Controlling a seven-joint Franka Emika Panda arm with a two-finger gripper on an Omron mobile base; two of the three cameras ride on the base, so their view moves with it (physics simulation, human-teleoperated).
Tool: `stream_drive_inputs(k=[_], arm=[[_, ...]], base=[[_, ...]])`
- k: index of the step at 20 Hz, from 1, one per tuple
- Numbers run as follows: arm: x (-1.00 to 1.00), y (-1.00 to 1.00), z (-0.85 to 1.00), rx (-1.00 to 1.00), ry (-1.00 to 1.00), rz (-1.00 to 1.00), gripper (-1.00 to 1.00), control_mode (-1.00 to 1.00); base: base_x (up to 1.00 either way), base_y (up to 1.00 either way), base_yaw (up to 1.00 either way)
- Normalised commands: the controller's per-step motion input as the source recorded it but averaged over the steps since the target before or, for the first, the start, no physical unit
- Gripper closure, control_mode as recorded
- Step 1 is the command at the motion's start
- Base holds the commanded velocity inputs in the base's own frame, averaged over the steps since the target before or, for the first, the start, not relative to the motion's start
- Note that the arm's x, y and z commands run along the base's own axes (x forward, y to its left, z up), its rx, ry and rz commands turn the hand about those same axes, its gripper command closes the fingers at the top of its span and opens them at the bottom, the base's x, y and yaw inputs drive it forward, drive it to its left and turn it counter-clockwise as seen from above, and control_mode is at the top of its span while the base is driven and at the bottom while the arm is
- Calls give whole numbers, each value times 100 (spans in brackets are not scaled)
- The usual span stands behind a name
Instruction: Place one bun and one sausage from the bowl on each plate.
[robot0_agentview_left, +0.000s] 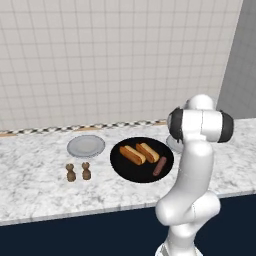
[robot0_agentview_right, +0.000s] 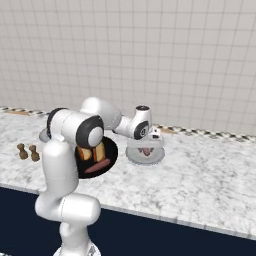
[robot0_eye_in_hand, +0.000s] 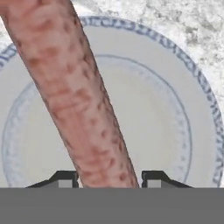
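Sausage (robot0_eye_in_hand: 74, 96) sat clamped between the two dark fingertips (robot0_eye_in_hand: 65, 178), directly over the right-hand plate (robot0_eye_in_hand: 192, 131). Left base view: black bowl (robot0_agentview_left: 125, 172) held two buns (robot0_agentview_left: 132, 155) side by side and one more sausage (robot0_agentview_left: 160, 165) at its right edge; the other plate (robot0_agentview_left: 86, 146) lay bare to the bowl's left, two small brown shakers (robot0_agentview_left: 78, 172) in front of it; the arm's body hid most of the right plate, just a sliver showing. Right base view: gripper (robot0_agentview_right: 148, 145) hung low over the right plate (robot0_agentview_right: 157, 157), a reddish bit of the held sausage visible under it, whether touching the plate I couldn't tell. Hand view: fingers were closed on one end of the sausage, its long axis running away from the tips up and to the left across the plate's middle, far end out past the picture's top. My read: release should land it on the plate, though it lay diagonal, so the far end might rest near the rim.
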Motion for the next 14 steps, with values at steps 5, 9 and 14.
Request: stream_drive_inputs(k=[5,9,14], arm=[[0,0,10,1,0,0,-100,-100],[-55,41,67,0,-24,0,-100,-100],[-59,100,91,-1,-23,2,-100,-100]], base=[[0,0,0],[0,0,0],[0,0,0]])
